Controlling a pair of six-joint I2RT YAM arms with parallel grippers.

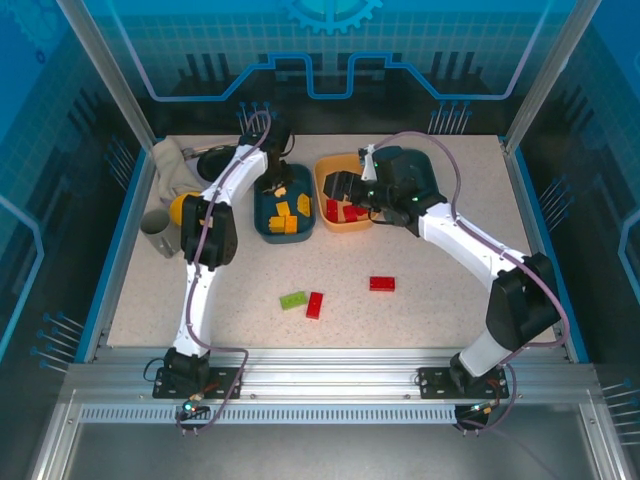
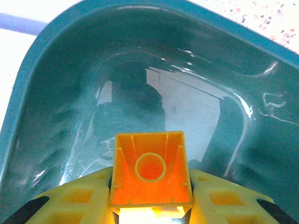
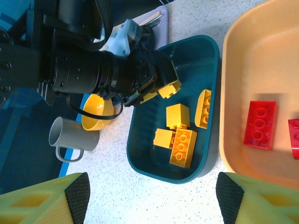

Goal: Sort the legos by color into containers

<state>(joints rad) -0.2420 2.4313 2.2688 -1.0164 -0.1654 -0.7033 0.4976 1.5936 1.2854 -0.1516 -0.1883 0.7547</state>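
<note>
clamped in our left gripper (image 2: 152, 207) is a yellow brick (image 2: 150, 173), hollow side toward the wrist camera, held over the far end of a teal tray (image 2: 46, 102); other yellow bricks (image 3: 183, 147) lie in its near half. we see our right gripper (image 3: 152, 200) hanging spread and empty by the orange tray (image 3: 261, 60), which holds red bricks (image 3: 259, 125). on the table (image 1: 420, 312) nearer us a green brick (image 1: 293, 299) lies just beside one red brick (image 1: 315, 305), a second red brick (image 1: 382, 283) apart to the right.
</note>
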